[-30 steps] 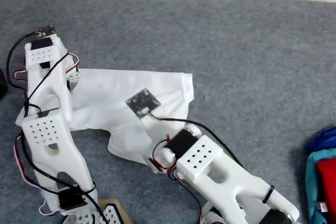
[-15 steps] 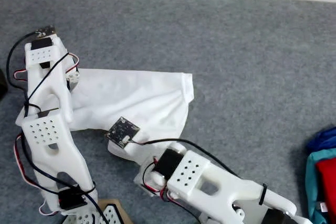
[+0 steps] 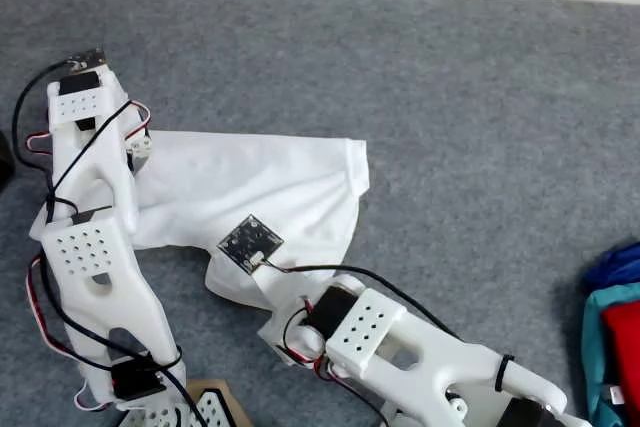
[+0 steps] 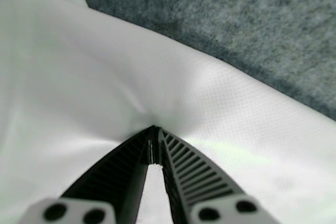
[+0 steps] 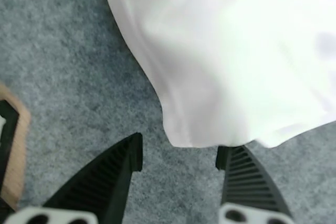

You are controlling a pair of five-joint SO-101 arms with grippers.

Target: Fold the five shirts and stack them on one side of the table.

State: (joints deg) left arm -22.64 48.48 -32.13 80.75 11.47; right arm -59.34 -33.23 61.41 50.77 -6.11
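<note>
A white shirt (image 3: 260,187) lies crumpled on the grey table (image 3: 480,127), left of centre. The left arm (image 3: 90,177) stands over the shirt's left corner. In the left wrist view my left gripper (image 4: 154,132) is shut on a pinch of the white shirt (image 4: 94,77). The right arm (image 3: 380,332) comes in from the near right, with its wrist over the shirt's near edge. My right gripper (image 5: 180,148) is open just above the table, and the white shirt's (image 5: 220,51) folded hem lies between its fingertips (image 5: 134,148).
Blue (image 3: 615,265), teal (image 3: 598,347) and red (image 3: 622,342) shirts are piled at the table's right edge. A brown board (image 3: 212,395) (image 5: 10,156) lies at the near edge by the left arm's base. Bare table stretches across the far side and the right half.
The right arm's wrist has swung from over the shirt's middle down to its near edge, then eased back slightly. The left arm and the shirt have stayed put.
</note>
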